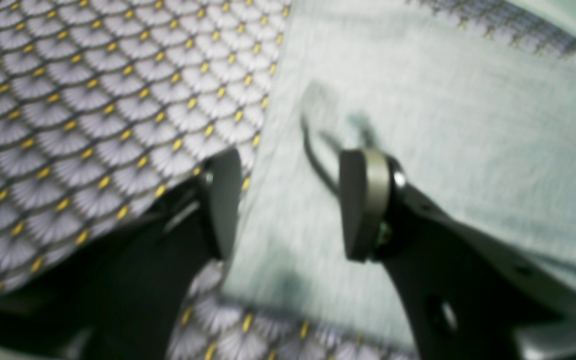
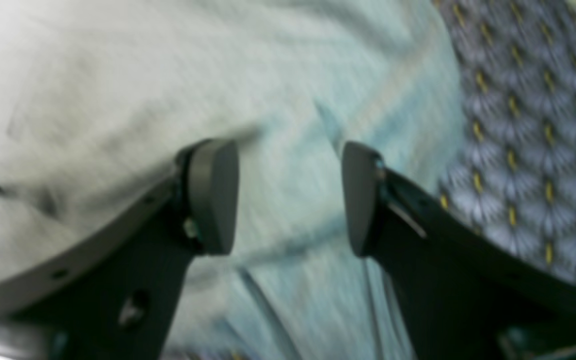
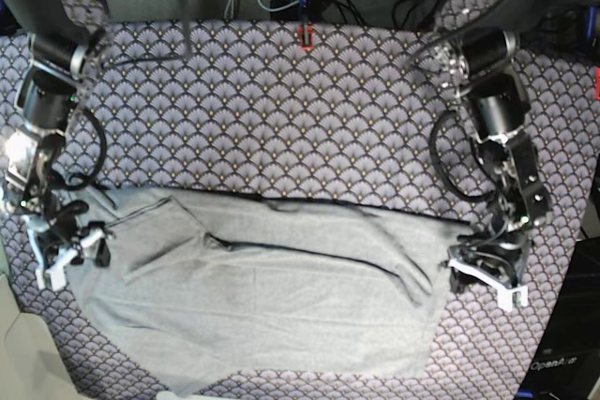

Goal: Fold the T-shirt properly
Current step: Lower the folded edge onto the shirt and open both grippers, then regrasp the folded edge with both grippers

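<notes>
- Left gripper (image 1: 288, 200) is hovering over the T-shirt (image 3: 272, 297) at its edge on the base view's right, jaws standing apart with nothing between them — one finger (image 1: 363, 200) is over grey fabric, the other over the shirt's border with the patterned cloth (image 1: 93, 115).
- Right gripper (image 2: 290, 195) is hanging at the opposite end of the T-shirt, also spread wide and gripping nothing; pale fabric is showing in the gap.
- T-shirt is lying spread across the near part of the bench, on the cloth — a long fold is running along its upper part.
- Both wrist views are blurring, but the pads are not touching fabric.
</notes>
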`<state>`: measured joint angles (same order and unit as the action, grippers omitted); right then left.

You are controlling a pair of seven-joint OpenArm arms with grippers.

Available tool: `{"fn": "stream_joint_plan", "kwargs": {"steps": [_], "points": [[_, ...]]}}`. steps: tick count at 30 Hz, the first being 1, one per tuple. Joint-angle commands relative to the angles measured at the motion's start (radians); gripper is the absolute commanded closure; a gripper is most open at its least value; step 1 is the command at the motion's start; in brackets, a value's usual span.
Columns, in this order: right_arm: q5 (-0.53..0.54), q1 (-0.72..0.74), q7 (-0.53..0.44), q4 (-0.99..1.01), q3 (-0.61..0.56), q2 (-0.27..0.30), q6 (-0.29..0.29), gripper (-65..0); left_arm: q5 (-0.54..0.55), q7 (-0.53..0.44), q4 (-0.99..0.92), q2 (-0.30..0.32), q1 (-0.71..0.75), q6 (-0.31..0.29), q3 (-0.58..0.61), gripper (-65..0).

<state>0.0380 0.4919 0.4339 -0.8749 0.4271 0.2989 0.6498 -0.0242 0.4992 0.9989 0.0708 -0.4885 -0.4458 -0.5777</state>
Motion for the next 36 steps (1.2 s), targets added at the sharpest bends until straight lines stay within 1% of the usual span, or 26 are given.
{"fn": "stream_joint_plan", "kwargs": {"steps": [1,3,5,8,10,13,15,18,21,25,29,33,36], "points": [[0.020,-0.003,-0.027,-0.042,0.011,0.023,0.001,-34.4,0.013,0.006,0.061,0.005,0.000,-0.008,-0.001,-31.0],[0.020,-0.080,-0.028,-0.120,0.043,0.016,0.005,-34.4,0.025,0.043,0.148,0.004,0.057,-0.008,0.000,-31.0],[0.017,-0.154,-0.028,-0.229,0.059,0.003,0.005,-34.5,0.071,0.051,0.208,0.004,0.123,-0.008,0.003,-31.1],[0.020,-0.255,-0.025,-0.375,0.059,-0.017,0.005,-34.5,0.142,0.054,0.257,0.008,0.198,-0.008,0.005,-31.1],[0.020,-0.304,-0.023,-0.438,0.059,-0.039,0.005,-34.5,0.171,0.054,0.265,0.010,0.231,-0.008,0.005,-31.1],[0.020,-0.348,-0.027,-0.468,0.060,-0.065,0.005,-34.5,0.185,0.046,0.243,0.011,0.254,-0.008,0.005,-31.1],[0.021,-0.353,-0.027,-0.467,0.068,-0.068,0.005,-34.5,0.186,0.046,0.217,0.011,0.254,-0.008,0.005,-31.1],[0.041,-0.347,-0.027,-0.444,0.097,-0.094,0.006,-34.6,0.183,0.031,0.173,0.013,0.248,-0.008,0.005,-31.1],[0.033,-0.318,-0.028,-0.382,0.106,-0.093,0.006,-34.6,0.180,-0.015,0.131,0.013,0.227,-0.006,0.017,-31.1],[0.040,-0.290,-0.030,-0.303,0.106,-0.048,0.006,-34.6,0.180,-0.035,0.085,0.014,0.216,0.000,0.035,-31.1],[0.040,-0.286,-0.030,-0.284,0.108,-0.016,0.006,-34.6,0.180,-0.037,0.079,0.019,0.212,0.000,0.031,-31.1],[0.036,-0.290,-0.030,-0.289,0.108,-0.011,0.006,-34.6,0.180,-0.076,0.077,0.034,0.193,0.003,0.034,-31.1],[0.033,-0.292,-0.030,-0.284,0.108,-0.007,0.006,-34.6,0.180,-0.076,0.058,0.039,0.189,0.003,0.034,-31.1]]}}
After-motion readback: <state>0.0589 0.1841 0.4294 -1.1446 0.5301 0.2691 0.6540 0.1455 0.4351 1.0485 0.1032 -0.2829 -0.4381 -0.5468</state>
